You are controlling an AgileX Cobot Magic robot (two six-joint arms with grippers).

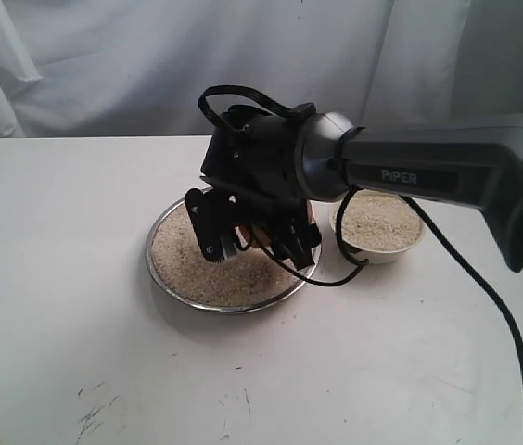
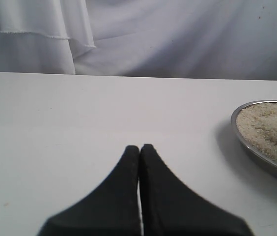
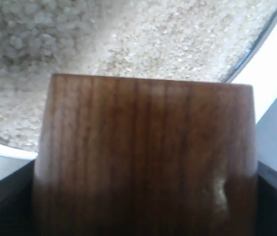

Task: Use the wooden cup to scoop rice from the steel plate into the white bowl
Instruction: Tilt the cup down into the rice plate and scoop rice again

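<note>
The steel plate (image 1: 162, 276) lies at the table's middle, spread with rice (image 1: 187, 255). My right gripper (image 1: 252, 243) reaches across and hangs low over the plate's right half, shut on the wooden cup (image 1: 248, 235), which the arm mostly hides. In the right wrist view the cup's grained side (image 3: 143, 157) fills the space between the dark fingers (image 3: 1, 201), with rice (image 3: 128, 39) and the plate's rim (image 3: 256, 49) just beyond its far edge. Its inside is hidden. The white bowl (image 1: 382, 255) stands right of the plate with rice (image 1: 377, 222) in it. My left gripper (image 2: 139, 147) is shut and empty over bare table, left of the plate (image 2: 256, 152).
White cloth (image 1: 104, 65) hangs behind the table. The right arm's black cable (image 1: 484, 297) trails over the table in front of the bowl. Small dark scuffs (image 1: 95, 417) mark the table's near left part.
</note>
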